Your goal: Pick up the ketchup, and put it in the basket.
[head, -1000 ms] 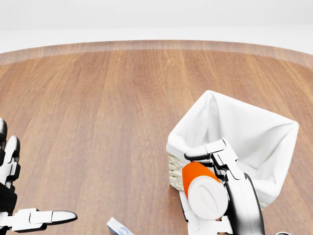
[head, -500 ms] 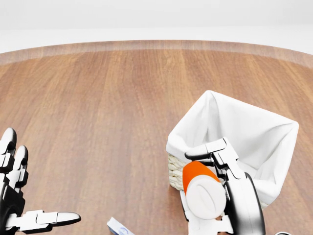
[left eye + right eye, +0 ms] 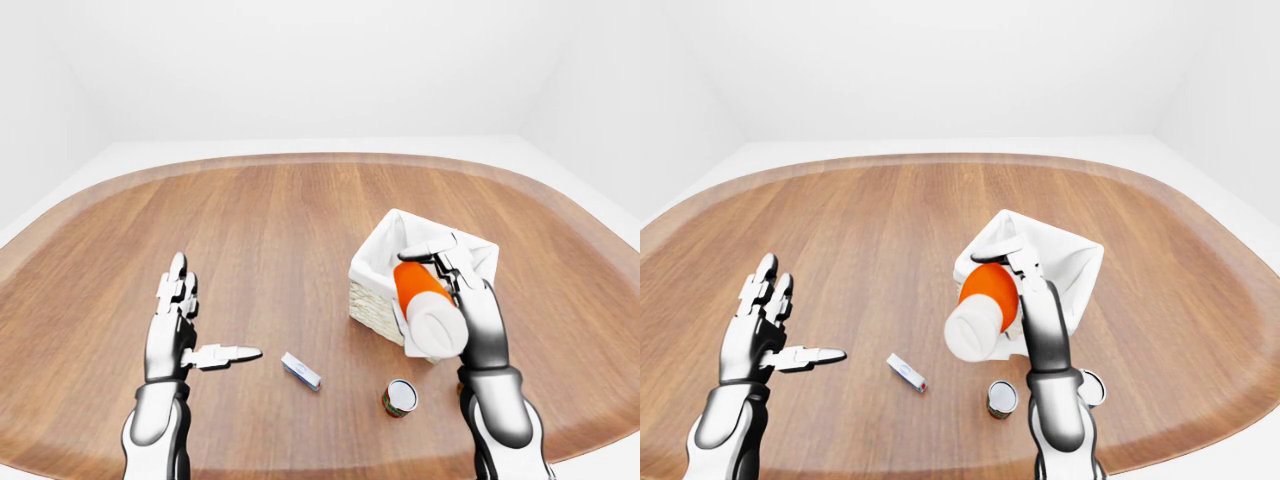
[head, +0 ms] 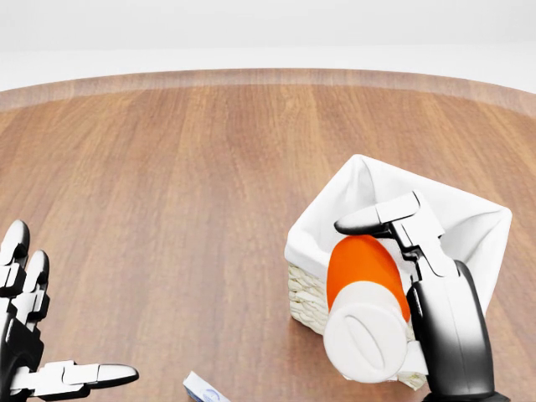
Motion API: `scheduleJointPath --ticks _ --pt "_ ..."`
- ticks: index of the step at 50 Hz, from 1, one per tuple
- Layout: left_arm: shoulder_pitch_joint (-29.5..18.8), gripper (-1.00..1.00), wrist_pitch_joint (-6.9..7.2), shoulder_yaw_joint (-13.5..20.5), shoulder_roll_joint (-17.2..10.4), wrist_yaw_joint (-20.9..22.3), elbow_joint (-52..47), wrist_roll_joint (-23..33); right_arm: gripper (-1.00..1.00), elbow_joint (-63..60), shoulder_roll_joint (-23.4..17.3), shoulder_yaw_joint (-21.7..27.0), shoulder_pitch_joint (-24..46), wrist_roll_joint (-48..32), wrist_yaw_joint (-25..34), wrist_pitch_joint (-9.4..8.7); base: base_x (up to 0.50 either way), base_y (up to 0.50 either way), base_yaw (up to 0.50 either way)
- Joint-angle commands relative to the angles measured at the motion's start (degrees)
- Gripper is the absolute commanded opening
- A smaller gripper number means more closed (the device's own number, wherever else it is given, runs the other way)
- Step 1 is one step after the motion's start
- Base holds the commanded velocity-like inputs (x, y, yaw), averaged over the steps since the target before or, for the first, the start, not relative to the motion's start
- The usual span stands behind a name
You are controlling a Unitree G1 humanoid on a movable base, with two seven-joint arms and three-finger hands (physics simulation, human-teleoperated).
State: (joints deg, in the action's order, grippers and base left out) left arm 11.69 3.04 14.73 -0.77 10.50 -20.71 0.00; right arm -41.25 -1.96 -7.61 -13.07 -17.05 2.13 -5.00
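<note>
The right hand point(image 4: 419, 276) was closed round the ketchup, an orange plastic bottle with a broad white cap point(image 4: 366, 306), holding it tilted with the cap toward the camera. Against the head view of half a second before, the bottle had risen and shifted up-right: it then sat low against the near wall of the basket, a woven wicker box lined with white cloth point(image 4: 469, 226), and now its orange body overlapped the basket's near rim and cloth lining. The bottle appeared lifted to the basket's edge but not yet clear inside it; the carry seemed nearly done, with the release still to come, and the fingers had not loosened.

The left hand point(image 3: 182, 335) hung well to the left of the basket, fingers spread and empty, much as it stood half a second earlier. A small white flat packet point(image 3: 300, 370) lay on the brown wooden table point(image 3: 260, 230) down-left of the basket, and a small round tin with a white top point(image 3: 399, 397) stood just below the basket, under the held bottle in the left-eye view.
</note>
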Motion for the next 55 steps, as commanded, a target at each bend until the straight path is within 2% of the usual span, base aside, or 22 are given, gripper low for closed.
scheduleJointPath --ticks 1,11,22,40,55 --pt "0.04 1.0 0.24 0.19 -0.04 0.26 -0.22 -0.17 -1.0 -1.18 0.07 3.36 4.36 -5.27 2.05 0.0 0.0 0.0 0.0" --pt "0.03 1.0 0.56 0.39 0.01 0.47 -0.53 -0.38 -1.0 -1.46 -0.43 7.21 9.83 -12.59 7.96 0.0 0.0 0.0 0.0" --pt "0.22 1.0 0.56 0.32 0.11 0.67 -0.74 -0.4 -1.0 6.04 -2.36 9.68 17.97 -20.35 12.31 0.0 0.0 0.0 0.0" --pt "-0.4 1.0 -0.21 -0.04 -0.16 0.18 0.96 -0.13 -1.0 24.59 -6.31 12.91 26.43 -22.46 9.9 0.0 0.0 0.0 0.0" --pt "-0.24 1.0 0.14 0.12 -0.14 0.24 0.43 -0.24 -1.0 36.81 -9.06 13.25 32.14 -24.76 7.22 0.0 0.0 0.0 0.0"
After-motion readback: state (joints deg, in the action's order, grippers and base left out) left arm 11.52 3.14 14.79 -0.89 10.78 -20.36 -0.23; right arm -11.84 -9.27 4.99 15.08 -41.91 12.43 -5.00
